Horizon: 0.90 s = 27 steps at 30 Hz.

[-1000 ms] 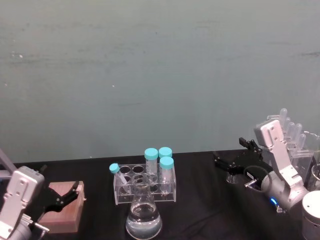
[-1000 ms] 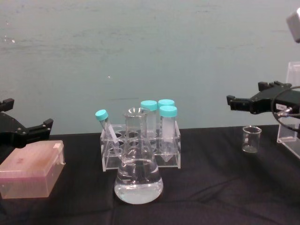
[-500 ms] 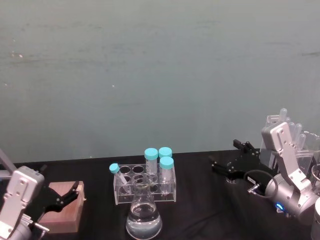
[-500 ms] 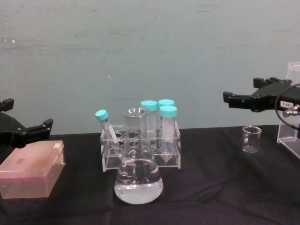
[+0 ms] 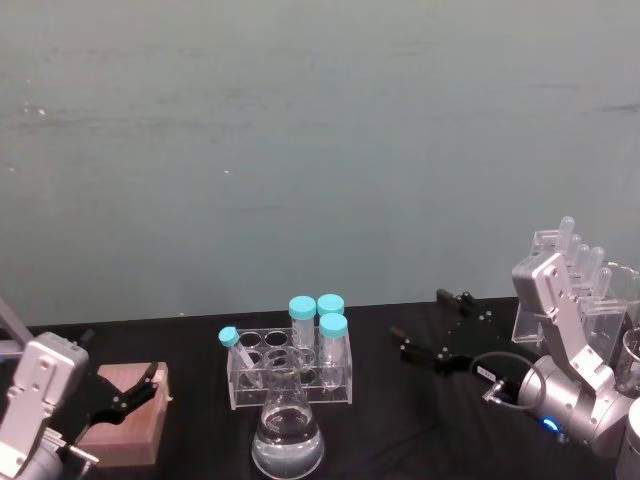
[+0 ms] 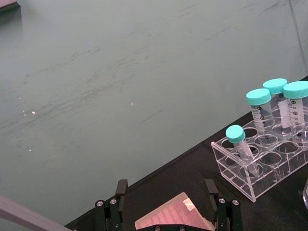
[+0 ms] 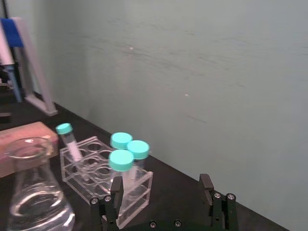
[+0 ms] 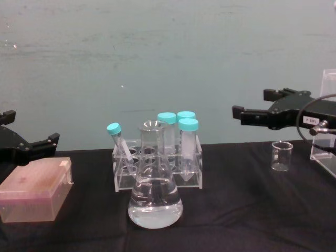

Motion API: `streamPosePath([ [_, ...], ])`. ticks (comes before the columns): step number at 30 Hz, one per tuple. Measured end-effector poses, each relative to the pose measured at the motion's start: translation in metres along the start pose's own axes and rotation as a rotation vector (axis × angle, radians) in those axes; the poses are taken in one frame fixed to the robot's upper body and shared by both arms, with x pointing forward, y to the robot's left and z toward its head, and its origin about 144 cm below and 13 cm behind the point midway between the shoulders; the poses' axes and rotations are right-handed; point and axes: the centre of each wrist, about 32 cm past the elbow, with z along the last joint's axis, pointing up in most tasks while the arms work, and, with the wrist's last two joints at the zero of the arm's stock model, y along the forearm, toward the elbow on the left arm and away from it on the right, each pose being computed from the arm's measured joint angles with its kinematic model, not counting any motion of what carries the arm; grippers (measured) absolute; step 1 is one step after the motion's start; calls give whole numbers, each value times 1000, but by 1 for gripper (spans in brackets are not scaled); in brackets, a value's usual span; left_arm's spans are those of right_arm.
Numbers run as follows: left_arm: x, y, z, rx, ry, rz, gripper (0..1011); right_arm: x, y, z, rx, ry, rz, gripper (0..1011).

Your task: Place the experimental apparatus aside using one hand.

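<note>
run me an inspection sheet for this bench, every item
surface: black cloth table, no spills seen
job's things: conical flask with clear liquid stands in front of the tube rack; small beaker and clear rack of small tubes stand at right
clutter: rack holds four teal-capped tubes, one leaning; pink tip box at left
grippers: right gripper in the air between rack and beaker, jaws open, empty; left gripper parked at left by the tip box, jaws open
cables: black cable looped at the right wrist
surroundings: plain green wall

I'm looking at a lab bench here: conical flask (image 8: 155, 206), capped tubes (image 8: 188, 137) in a clear rack (image 8: 122, 181), small beaker (image 8: 281, 156), black tabletop (image 8: 241, 215), plain teal wall (image 8: 157, 52).
</note>
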Motion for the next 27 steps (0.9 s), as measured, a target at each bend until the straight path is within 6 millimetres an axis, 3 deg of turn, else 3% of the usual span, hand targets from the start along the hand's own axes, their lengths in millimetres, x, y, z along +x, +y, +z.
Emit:
streamPosePath([
  [27,0,0,0,0,0,0,1000,2,12,1,-17,-26,280,1000],
])
